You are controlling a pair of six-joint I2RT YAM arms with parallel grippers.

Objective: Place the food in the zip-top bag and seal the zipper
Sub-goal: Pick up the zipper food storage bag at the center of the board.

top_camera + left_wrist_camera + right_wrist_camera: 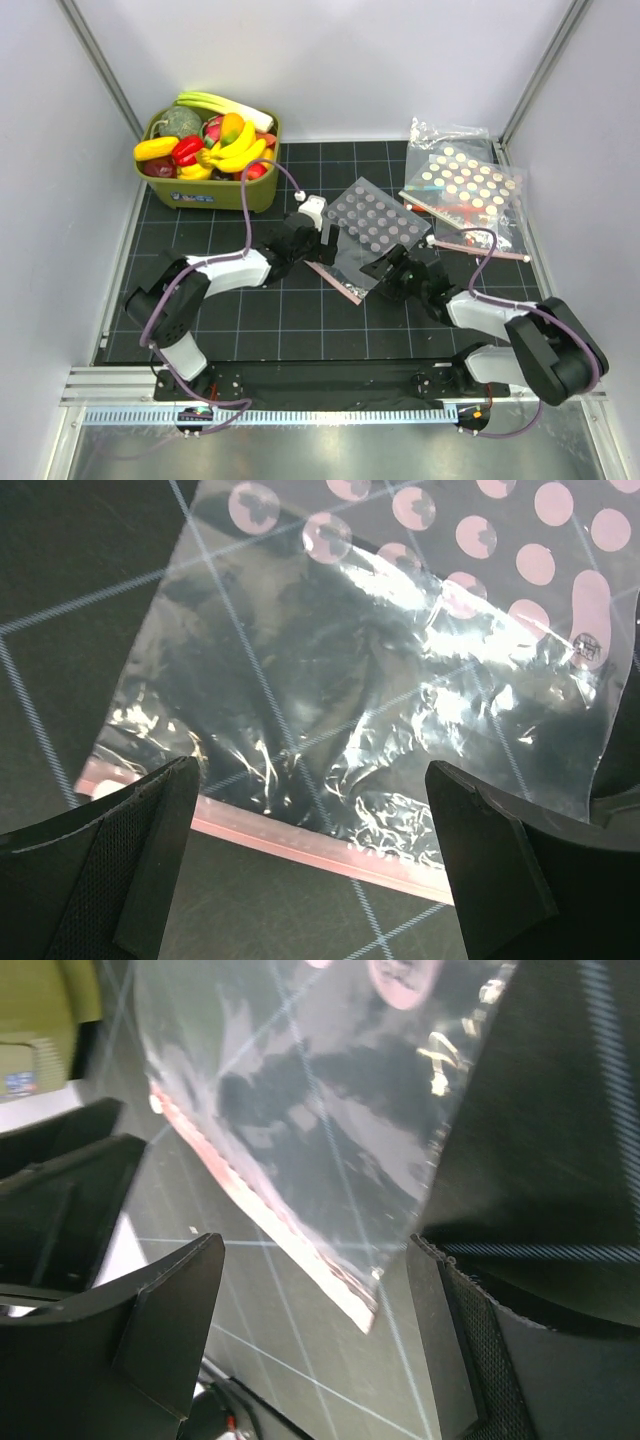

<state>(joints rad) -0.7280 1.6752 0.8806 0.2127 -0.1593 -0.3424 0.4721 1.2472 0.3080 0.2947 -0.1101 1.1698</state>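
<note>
While both arms reach low over the black grid mat (260, 310), my left gripper (312, 770) stands spread as wide as it goes and holds nothing. The zip-top bag (350, 680) lies flat on the mat just ahead of its fingers (150, 840), and the zipper (300, 835) crosses the gap between them.

The bag is clear, crinkled film with bright glints. The mat's pale grid lines show through it, and rows of pale pinkish dots are printed across the half farther from the zipper. The zipper is a thin pinkish-red strip along the whole near edge. Whether it is pressed shut, I cannot tell.

My right gripper (310, 1255) is also wide apart and grips nothing. One corner of the bag, where the zipper ends, lies between its two fingers without being pinched, and the rest of the film runs away ahead of it.

The toy food is well apart from both grippers, beyond and to the left of my left one. The yellow banana bunch (235, 152) sits among other glossy produce in an olive-green basket (215, 195). Beyond and to the right of my right gripper lies a stack of dotted bags (465, 180).
</note>
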